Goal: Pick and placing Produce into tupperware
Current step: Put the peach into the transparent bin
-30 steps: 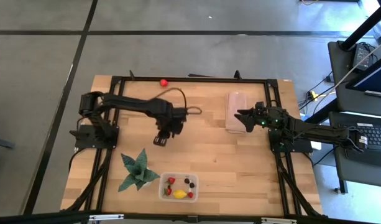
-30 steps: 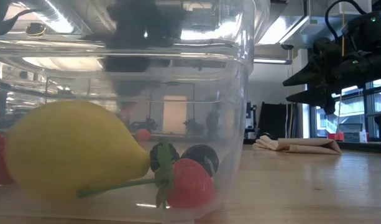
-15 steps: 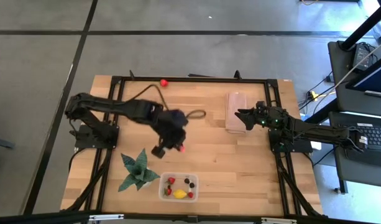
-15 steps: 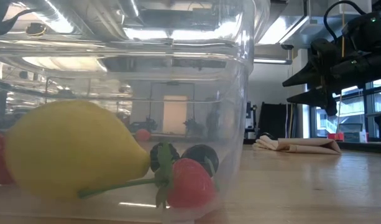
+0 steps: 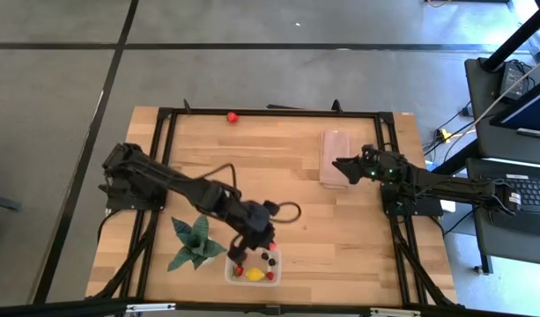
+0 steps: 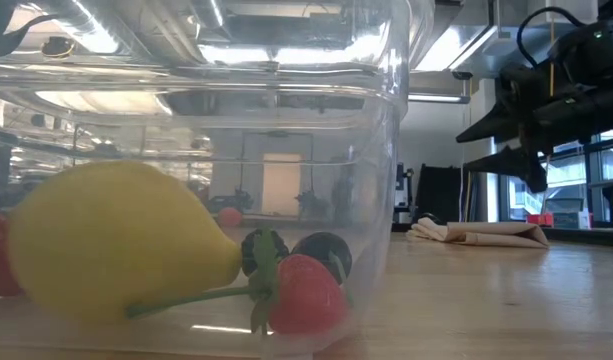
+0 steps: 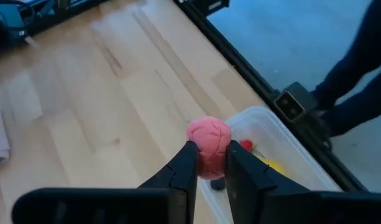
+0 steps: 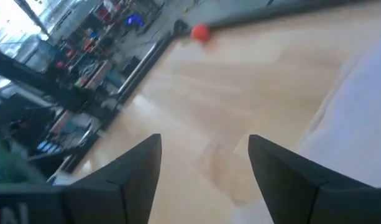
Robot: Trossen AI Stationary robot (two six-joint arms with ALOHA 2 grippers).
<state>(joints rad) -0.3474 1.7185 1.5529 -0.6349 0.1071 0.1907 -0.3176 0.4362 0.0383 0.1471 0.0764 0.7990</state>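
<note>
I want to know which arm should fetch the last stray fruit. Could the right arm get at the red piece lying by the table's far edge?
Probably yes. The right gripper stands open over the folded cloth, and bare wood lies between it and the red piece. The left gripper is busy, shut on a pink-red fruit over the tupperware.

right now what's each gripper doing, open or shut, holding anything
Left gripper: shut on a round red fruit, above the tupperware.
Right gripper: open, holding nothing, above the folded cloth.
</note>
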